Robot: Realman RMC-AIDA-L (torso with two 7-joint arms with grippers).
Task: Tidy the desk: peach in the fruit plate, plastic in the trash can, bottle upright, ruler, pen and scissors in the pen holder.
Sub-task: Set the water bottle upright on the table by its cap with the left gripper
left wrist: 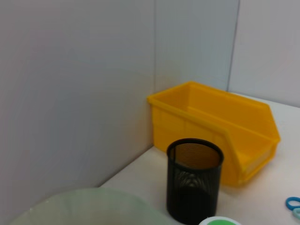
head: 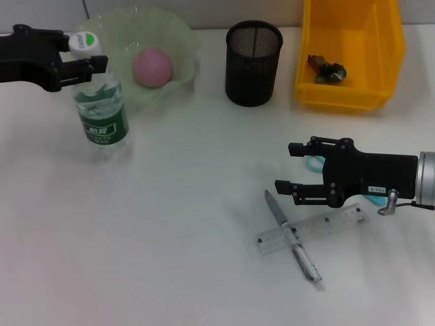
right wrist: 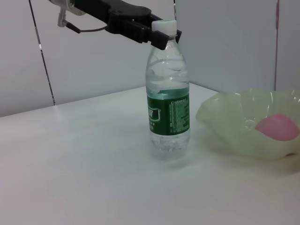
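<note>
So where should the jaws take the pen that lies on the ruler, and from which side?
Grip the pen on its dark upper barrel, clear of the ruler, coming straight down from above. It lies flat on the table, crossing over the ruler, so only its long sides are free. The right gripper hovers nearest, open.

On my white tabletop (head: 170, 224) stand a bottle (head: 99, 102), a fruit plate (head: 180, 64), a black pen holder (head: 253, 62) and a yellow bin (head: 350, 88). A pen (head: 292, 238) lies crossed over a ruler (head: 340, 221), scissors (head: 314, 163) nearby.
</note>
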